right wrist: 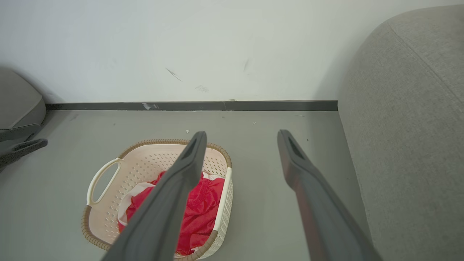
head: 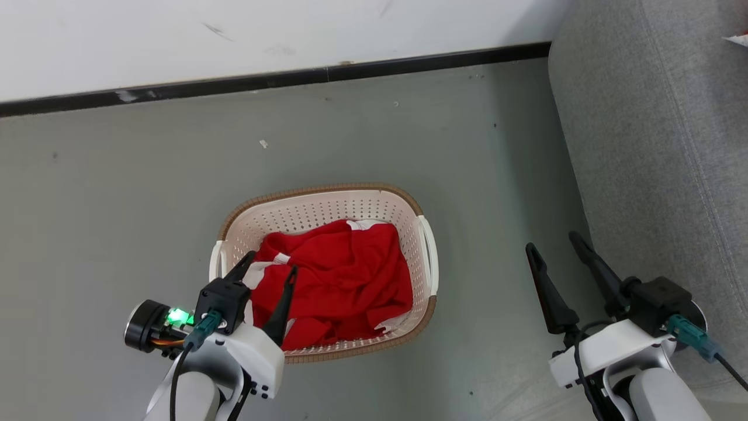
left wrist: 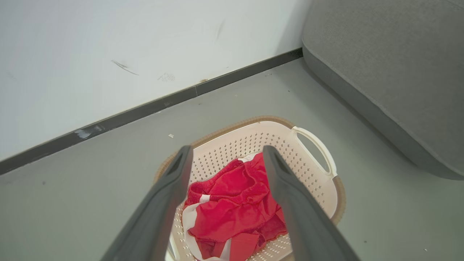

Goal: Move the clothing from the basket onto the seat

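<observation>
**A:** Where is the clothing?

**B:** The clothing lies crumpled inside the basket. It is red, with white trim showing at its 12 and 8 o'clock edges. The basket stands on the grey floor, and the seat is off at its 2 to 3 o'clock, apart from it.

**A:** And the left gripper?

**B:** The left gripper hangs over the basket's 8 o'clock side, pointing toward 1 o'clock. Its fingers are spread wide and grip nothing. In the left wrist view the cloth shows beyond the gap. I cannot tell whether the tips touch the fabric.

**A:** The right one?

**B:** The right gripper is at the basket's 3 o'clock, over bare floor between basket and seat, nearer the seat. It is spread just as wide and is empty.
</observation>
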